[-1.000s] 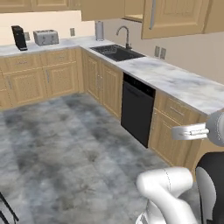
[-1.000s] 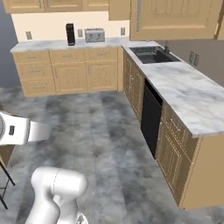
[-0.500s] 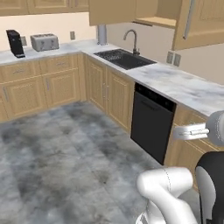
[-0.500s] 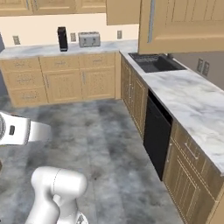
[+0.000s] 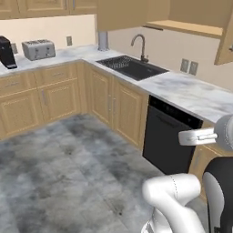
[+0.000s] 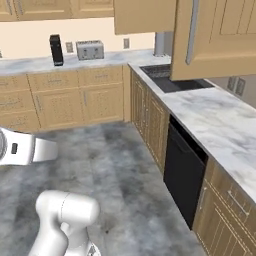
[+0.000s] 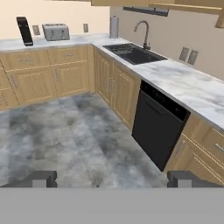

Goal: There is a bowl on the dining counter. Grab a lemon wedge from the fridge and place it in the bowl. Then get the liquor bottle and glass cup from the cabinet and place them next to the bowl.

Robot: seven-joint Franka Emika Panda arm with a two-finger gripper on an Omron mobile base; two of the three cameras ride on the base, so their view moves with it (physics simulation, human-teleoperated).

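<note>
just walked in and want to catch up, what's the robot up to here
Nothing is being handled right now. The gripper is open and empty, pointing across the grey floor toward the black dishwasher under the marble counter with the sink. An open wall cabinet hangs above that counter; nothing can be made out on its shelf.

The tool (image 7: 112,179) hangs empty, its fingers spread wide.
</note>
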